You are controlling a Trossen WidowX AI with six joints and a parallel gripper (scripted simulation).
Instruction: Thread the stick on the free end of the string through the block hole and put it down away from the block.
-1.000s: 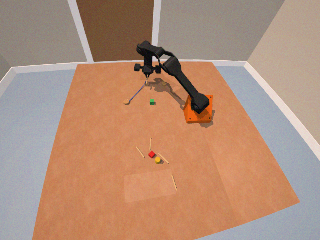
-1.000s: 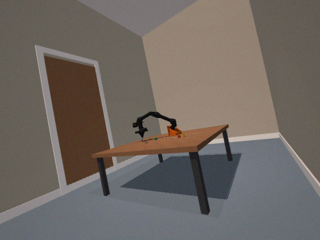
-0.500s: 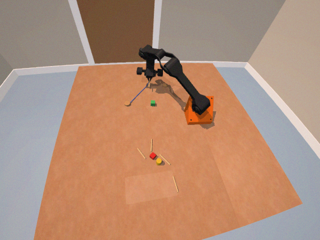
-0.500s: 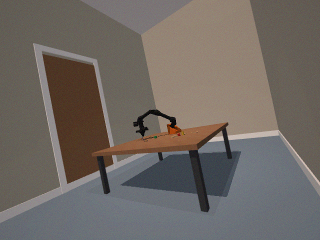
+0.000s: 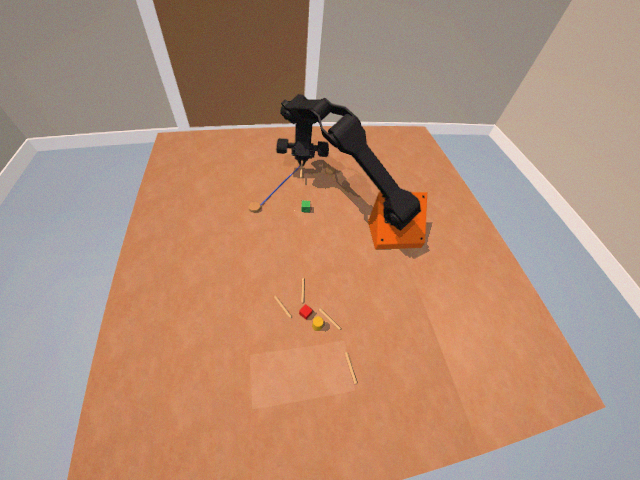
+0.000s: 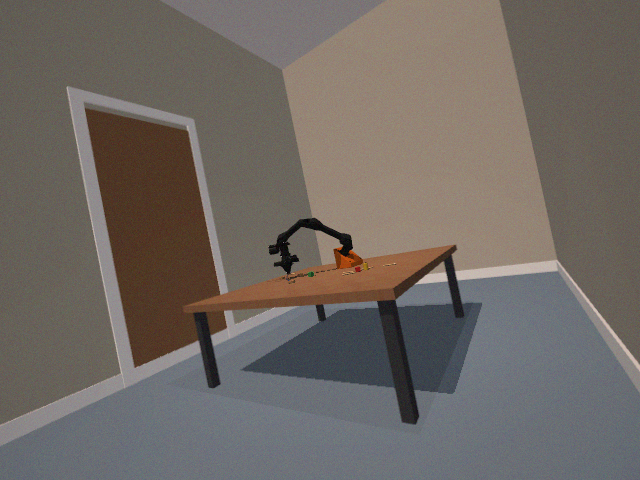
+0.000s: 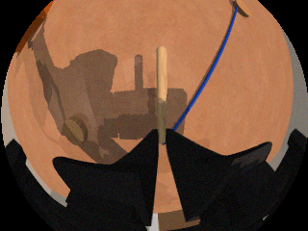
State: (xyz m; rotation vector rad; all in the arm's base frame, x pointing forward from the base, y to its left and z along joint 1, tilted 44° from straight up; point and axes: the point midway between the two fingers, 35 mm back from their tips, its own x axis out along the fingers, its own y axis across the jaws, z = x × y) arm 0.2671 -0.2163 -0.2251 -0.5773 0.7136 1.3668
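Note:
My gripper (image 5: 302,163) (image 6: 288,273) (image 7: 161,134) is shut on the wooden stick (image 5: 301,173) (image 7: 162,72), near its string end. The stick points away from the fingertips, its shadow apart from it, so it is off the table. The blue string (image 5: 281,184) (image 7: 209,77) runs nearly straight from beside the fingertips to the round wooden button (image 5: 254,207) (image 7: 243,9). A small brown wooden piece (image 5: 329,169) (image 7: 76,130) stands in the arm's shadow, apart from the stick; it may be the block, but I cannot make out a hole.
A green cube (image 5: 306,206) (image 6: 310,274) lies between the button and the orange arm base (image 5: 413,235) (image 6: 347,259). Farther toward the front of the top view are a red cube (image 5: 306,311), a yellow cylinder (image 5: 317,323) and several loose sticks, one (image 5: 351,367) lying apart.

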